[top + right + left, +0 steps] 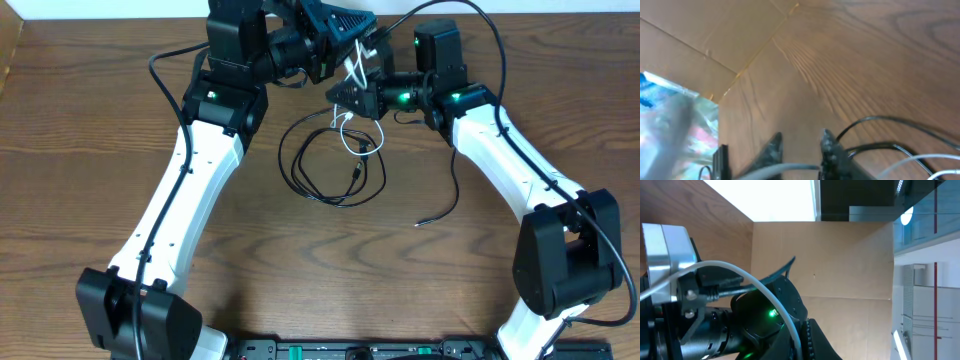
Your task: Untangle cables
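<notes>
The white cable point(353, 70) hangs at the back middle of the table, from my left gripper point(360, 45) down to the black cable point(300, 175), which lies in loose loops on the wood. In the left wrist view the left gripper point(802, 340) is shut on the white cable point(765, 290). My right gripper point(343, 97) points left just below the left one. In the right wrist view the fingers of the right gripper point(800, 141) stand apart, with the white cable point(790, 170) running across the gap. The black cable point(880, 120) loops to their right.
A thin black cord end point(422, 221) lies on the table right of the loops, near my right arm. A shiny plastic bag point(670, 115) lies beyond the table's front edge and a cardboard wall point(700, 35) stands at its left edge. A black rail point(360, 350) runs along the front edge.
</notes>
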Controlling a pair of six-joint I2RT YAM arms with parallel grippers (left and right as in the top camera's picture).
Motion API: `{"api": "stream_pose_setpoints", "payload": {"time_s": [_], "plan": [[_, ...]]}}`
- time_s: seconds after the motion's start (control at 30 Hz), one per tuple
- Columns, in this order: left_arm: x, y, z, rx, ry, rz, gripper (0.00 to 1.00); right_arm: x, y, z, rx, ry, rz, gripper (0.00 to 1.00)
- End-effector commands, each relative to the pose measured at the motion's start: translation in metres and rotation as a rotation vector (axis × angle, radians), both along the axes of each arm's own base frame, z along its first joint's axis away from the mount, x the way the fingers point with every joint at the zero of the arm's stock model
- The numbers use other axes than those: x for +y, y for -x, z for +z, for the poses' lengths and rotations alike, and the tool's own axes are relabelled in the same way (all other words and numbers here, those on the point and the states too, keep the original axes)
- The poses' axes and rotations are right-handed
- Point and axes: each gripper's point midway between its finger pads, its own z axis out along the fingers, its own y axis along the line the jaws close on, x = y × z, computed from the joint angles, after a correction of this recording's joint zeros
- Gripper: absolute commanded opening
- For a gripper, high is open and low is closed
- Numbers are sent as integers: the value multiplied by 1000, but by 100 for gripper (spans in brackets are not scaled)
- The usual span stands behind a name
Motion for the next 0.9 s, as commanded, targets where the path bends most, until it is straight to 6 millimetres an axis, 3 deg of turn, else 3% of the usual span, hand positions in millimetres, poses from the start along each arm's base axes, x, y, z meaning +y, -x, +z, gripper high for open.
{"api": "stream_pose_setpoints", "payload": {"time_s": [0.0,0.13,0.23,0.37,0.43,0.47,0.53,0.67,0.87], "plan": [[4,5,13,-26,13,-7,8,-4,-4,-1,20,-2,-22,1],[16,-2,13,-47,0,21,8,-19,-13,-1,66,-10,-69,1],[29,-9,9,-121,-53,43,8,-42,-25,1,118,-18,-148,1],[43,-15,-11,-168,-168,68,8,-77,-34,16,181,-48,-246,1],[49,-17,-28,-154,-239,84,15,-96,-37,23,198,-41,-308,1],[53,-17,-39,-132,-276,95,25,-105,-38,26,197,-32,-340,2],[57,-15,-56,-87,-334,103,57,-125,-41,36,193,-18,-420,2],[60,-6,-75,-110,-432,56,69,-157,-44,76,125,-44,-510,1],[63,8,-97,-146,-546,-27,75,-200,-48,165,24,-186,-544,1]]}}
